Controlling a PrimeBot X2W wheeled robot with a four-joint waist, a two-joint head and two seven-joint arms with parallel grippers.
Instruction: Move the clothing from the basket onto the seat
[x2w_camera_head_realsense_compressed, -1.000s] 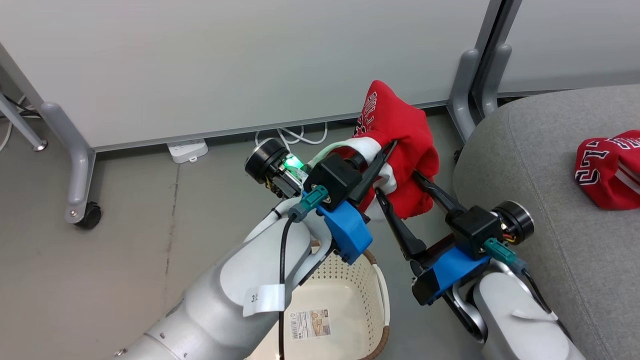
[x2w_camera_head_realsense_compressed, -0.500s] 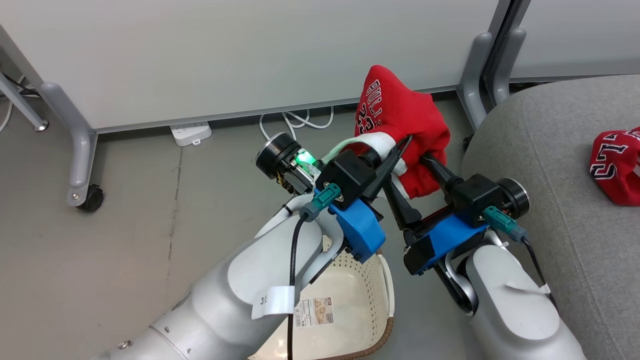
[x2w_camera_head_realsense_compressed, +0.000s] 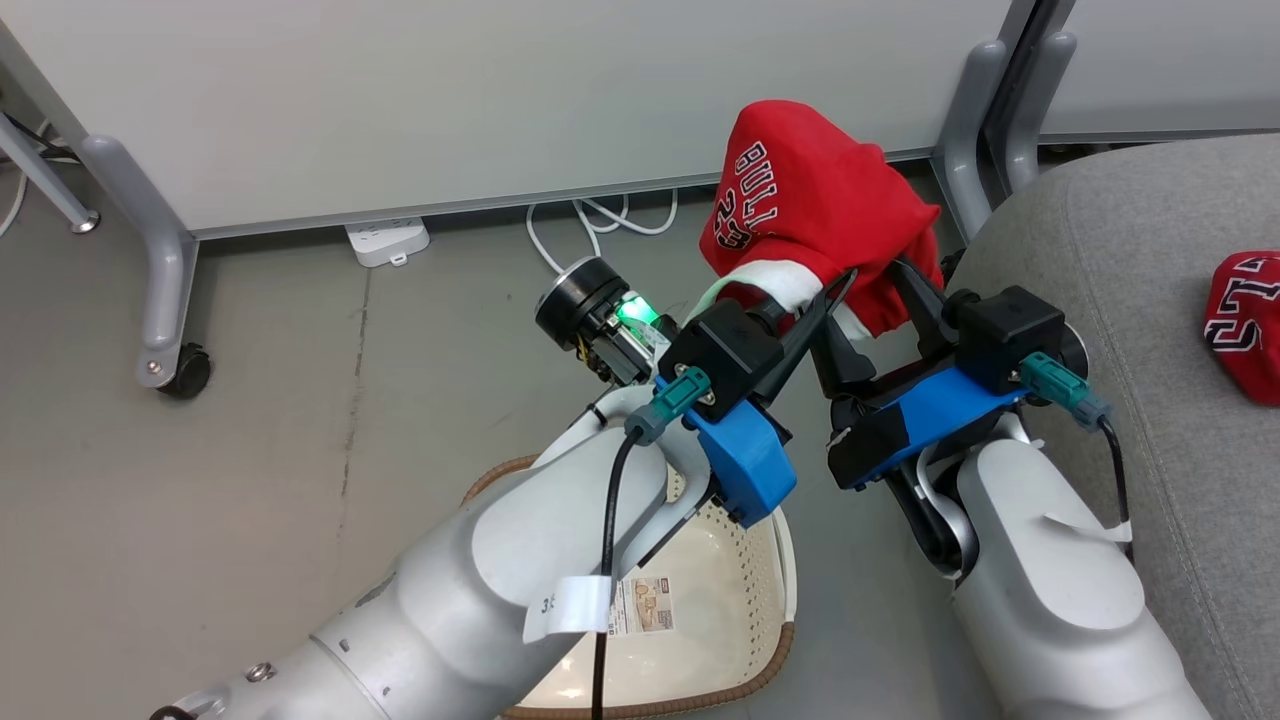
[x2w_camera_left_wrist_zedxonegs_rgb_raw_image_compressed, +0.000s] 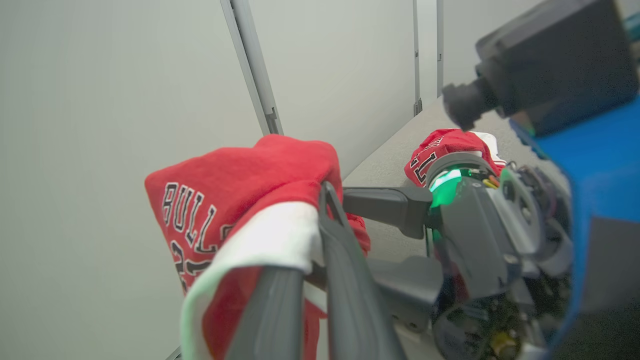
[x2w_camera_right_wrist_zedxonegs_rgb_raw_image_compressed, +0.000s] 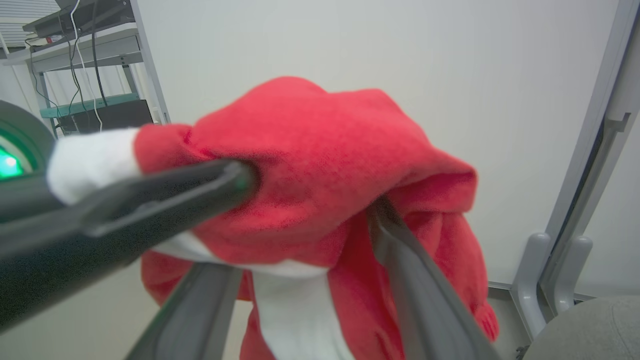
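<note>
Room, head view: grey floor (x2w_camera_head_realsense_compressed: 250, 450) runs to a pale partition (x2w_camera_head_realsense_compressed: 450, 100), with a power strip (x2w_camera_head_realsense_compressed: 388, 243) at its foot.
Basket, head view: the basket (x2w_camera_head_realsense_compressed: 775, 560) sits low under your left forearm; what shows of its inside is a label sticker.
Red garment, head view: the red garment (x2w_camera_head_realsense_compressed: 810, 180) hangs in the air between both hands, above the floor and just short of the seat (x2w_camera_head_realsense_compressed: 1130, 230).
Second garment, head view: the second garment (x2w_camera_head_realsense_compressed: 1245, 320) lies on the seat, well to the right.
Left hand, head view: the left hand (x2w_camera_head_realsense_compressed: 835, 295) nips the white trim.
Right hand, head view: the right hand (x2w_camera_head_realsense_compressed: 860, 300) has its fingers apart, one on each side of the hanging cloth.
Left hand, left wrist view: its fingers are pressed together on the white band of the red garment (x2w_camera_left_wrist_zedxonegs_rgb_raw_image_compressed: 240, 185); the seat (x2w_camera_left_wrist_zedxonegs_rgb_raw_image_compressed: 390, 170) lies beyond.
Right hand, right wrist view: the right hand (x2w_camera_right_wrist_zedxonegs_rgb_raw_image_compressed: 300, 240) is spread, with cloth bunched between its fingers; you cannot tell that they bear on it.
Step in hand: by my reading, the right hand reaching in to take hold of the garment the left hand holds still.
How to do it well: hold the left pinch firm, since it looks to bear the load. Keep the left hand still and close the right fingers first so the cloth neither stretches nor slips. Lift the hanging tail over the seat's edge, lower beside the second garment, and release once cloth rests on the cushion.
</note>
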